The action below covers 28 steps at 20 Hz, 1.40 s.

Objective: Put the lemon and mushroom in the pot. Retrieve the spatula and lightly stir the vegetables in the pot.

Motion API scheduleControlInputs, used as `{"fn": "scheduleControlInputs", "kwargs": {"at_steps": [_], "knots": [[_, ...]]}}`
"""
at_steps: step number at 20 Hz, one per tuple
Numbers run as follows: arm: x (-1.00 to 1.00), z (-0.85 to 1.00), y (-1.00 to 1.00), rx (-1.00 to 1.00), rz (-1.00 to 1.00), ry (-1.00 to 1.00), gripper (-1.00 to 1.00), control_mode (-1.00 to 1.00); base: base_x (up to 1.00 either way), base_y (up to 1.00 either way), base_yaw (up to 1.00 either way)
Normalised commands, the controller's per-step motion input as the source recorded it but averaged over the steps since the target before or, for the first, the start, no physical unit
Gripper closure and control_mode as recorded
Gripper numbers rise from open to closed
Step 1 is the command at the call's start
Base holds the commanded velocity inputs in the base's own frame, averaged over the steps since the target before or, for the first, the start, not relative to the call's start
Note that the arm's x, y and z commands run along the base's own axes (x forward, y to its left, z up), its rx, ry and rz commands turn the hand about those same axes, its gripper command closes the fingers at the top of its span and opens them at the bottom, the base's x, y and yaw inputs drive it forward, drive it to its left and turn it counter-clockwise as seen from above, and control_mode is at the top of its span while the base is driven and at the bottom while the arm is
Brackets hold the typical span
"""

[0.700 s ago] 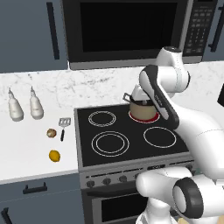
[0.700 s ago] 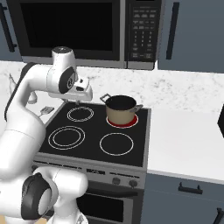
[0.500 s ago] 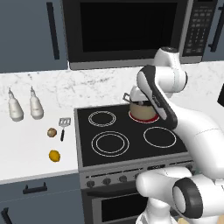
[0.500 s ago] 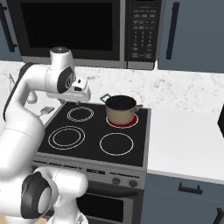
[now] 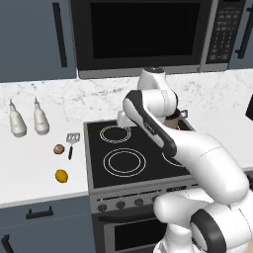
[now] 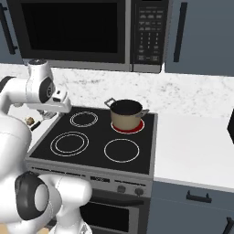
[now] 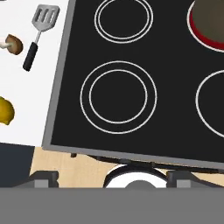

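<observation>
Left of the stove [image 5: 133,158], on the tabletop [image 5: 29,163]: lying apart, mushroom [image 5: 59,148], spatula [image 5: 71,144], lemon [image 5: 61,176]; pot [image 6: 125,114] sitting on its burner; pincer state unclear.

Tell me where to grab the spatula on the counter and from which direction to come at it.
Grip the spatula by its thin black handle, coming straight down from above, fingers closing across the handle's width. It lies flat on the white counter left of the stove, so a side approach looks blocked. Take the half away from the slotted head; the mushroom sits close to the neck.
</observation>
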Motion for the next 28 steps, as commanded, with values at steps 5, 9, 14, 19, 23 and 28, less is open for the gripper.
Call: {"fn": "scheduleControlInputs", "kwargs": {"at_steps": [5, 9, 14, 19, 23, 28], "knots": [[-0.07, -0.29, 0.55, 0.0, 0.04, 0.06, -1.0, -1.0, 0.0, 0.0, 0.0], [-0.11, -0.17, 0.31, -0.01, 0.15, 0.13, -1.0, -1.0, 0.0, 0.0, 0.0], [-0.18, -0.25, 0.67, -0.03, 0.14, 0.16, -1.0, -1.0, 0.0, 0.0, 0.0], [-0.02, -0.51, 0.87, 0.0, 0.31, 0.06, -1.0, -1.0, 0.0, 0.0, 0.0], [0.0, -0.59, 0.86, 0.0, 0.32, 0.01, -1.0, -1.0, 0.0, 0.0, 0.0], [0.28, -0.53, 0.64, 0.0, 0.13, 0.0, -1.0, -1.0, 0.0, 0.0, 0.0]]}}
